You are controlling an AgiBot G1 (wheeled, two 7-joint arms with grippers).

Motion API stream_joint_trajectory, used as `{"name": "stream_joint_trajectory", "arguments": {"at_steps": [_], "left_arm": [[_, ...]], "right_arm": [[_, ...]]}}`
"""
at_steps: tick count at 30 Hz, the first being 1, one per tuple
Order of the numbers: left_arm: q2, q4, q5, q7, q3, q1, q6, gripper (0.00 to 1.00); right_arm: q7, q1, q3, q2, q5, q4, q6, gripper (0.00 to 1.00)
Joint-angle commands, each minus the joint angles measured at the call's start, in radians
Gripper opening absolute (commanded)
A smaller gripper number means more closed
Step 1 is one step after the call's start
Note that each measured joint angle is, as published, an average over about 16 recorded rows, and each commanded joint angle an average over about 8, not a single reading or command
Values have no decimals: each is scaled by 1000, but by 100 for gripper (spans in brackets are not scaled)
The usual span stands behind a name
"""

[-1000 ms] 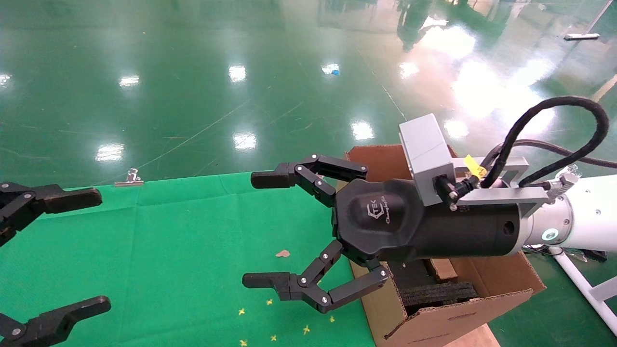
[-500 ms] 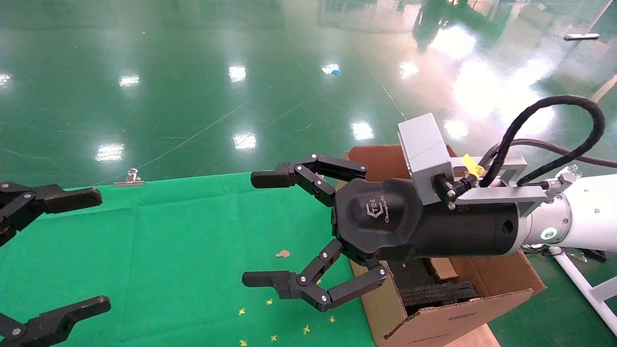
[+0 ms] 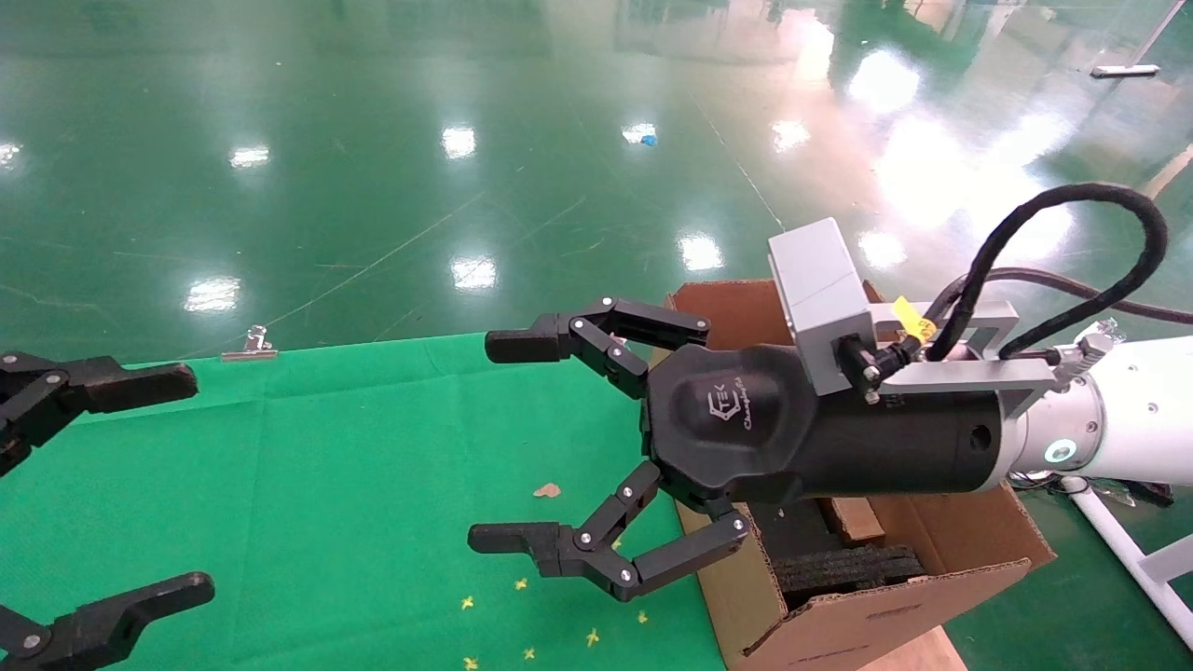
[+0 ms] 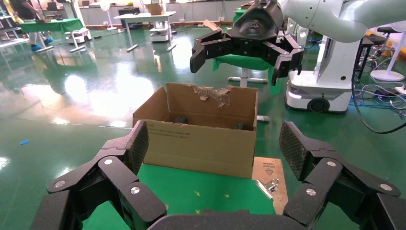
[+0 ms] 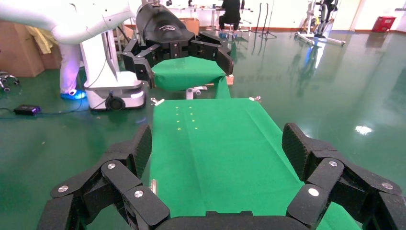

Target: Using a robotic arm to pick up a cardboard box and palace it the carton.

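My right arm [image 3: 1118, 429] reaches in from the right. Its gripper [image 3: 501, 443] is open and empty, held above the green cloth just left of the carton [image 3: 941, 550]; the left wrist view shows it [image 4: 243, 62] hovering above the carton [image 4: 201, 143]. The carton is open, with a torn flap [image 4: 213, 93] and black foam [image 3: 848, 568] inside. A brown edge [image 3: 853, 520] shows inside it under my wrist; I cannot tell whether it is the small cardboard box. No small box lies on the cloth. My left gripper [image 3: 185, 483] is open and empty at the table's left.
The green cloth [image 3: 326, 466] carries a small cardboard scrap [image 3: 547, 490] and yellow marks [image 3: 522, 634]. A metal clip [image 3: 250, 347] holds its far edge; another clip [image 4: 268, 186] lies by the carton. Shiny green floor lies beyond.
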Motion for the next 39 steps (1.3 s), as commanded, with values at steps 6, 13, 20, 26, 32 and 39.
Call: {"name": "stream_joint_trajectory", "arguments": {"at_steps": [6, 13, 20, 26, 32, 39], "left_arm": [[0, 0, 0, 0, 0, 0, 0, 100], [0, 0, 0, 0, 0, 0, 0, 100], [0, 0, 0, 0, 0, 0, 0, 100], [0, 0, 0, 0, 0, 0, 0, 100], [0, 0, 0, 0, 0, 0, 0, 100], [0, 0, 0, 0, 0, 0, 0, 100]], "right_arm": [[0, 0, 0, 0, 0, -1, 0, 100], [0, 1, -1, 0, -1, -1, 0, 100], [0, 1, -1, 0, -1, -1, 0, 100], [0, 1, -1, 0, -1, -1, 0, 100], [0, 1, -1, 0, -1, -1, 0, 100], [0, 1, -1, 0, -1, -1, 0, 100]]}}
